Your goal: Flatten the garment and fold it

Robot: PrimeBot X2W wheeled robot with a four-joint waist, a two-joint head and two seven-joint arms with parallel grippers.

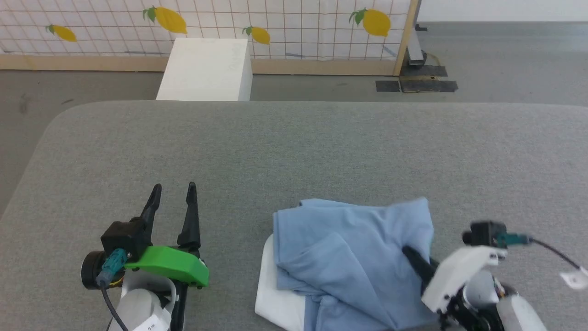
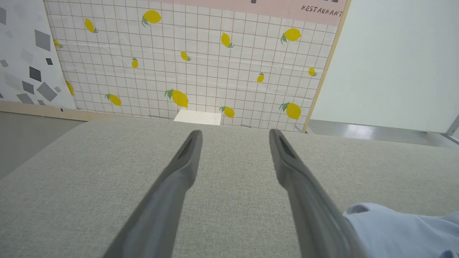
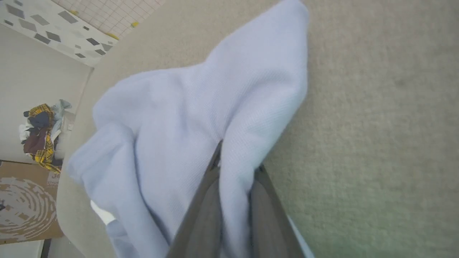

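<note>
The jaws of the right gripper (image 1: 409, 252) are closed on a raised fold of the garment (image 1: 349, 257). The right wrist view shows it best: a ridge of blue cloth is pinched between the two dark fingers of the right gripper (image 3: 236, 172). In the head view one of those fingers shows on top of the fabric, the other is mostly hidden.

The garment (image 3: 172, 136) lies bunched in soft rumples at the near edge of the counter (image 1: 294, 147), right of centre. It is pale blue knit, and its white section (image 1: 275, 294) sticks out flat beneath it on the left. In the left wrist view one rounded blue corner (image 2: 394, 229) just touches the side of that gripper's right finger.

The left gripper (image 1: 174, 186) sits well to the left of the cloth. Its jaws stand apart, with the left gripper (image 2: 235, 132) framing bare counter (image 2: 71, 179), a grey, felt-like weave with rounded corners.

Beyond the far edge stands a plain white box (image 1: 206, 69), and behind it a gridded screen (image 1: 275, 27) printed with lemons. The right wrist view also catches a heap of clothes (image 3: 41, 136), yellow plaid and dark pieces. Whether they sit in a bin I cannot tell. Beside them is a brown carton (image 3: 25, 204).
</note>
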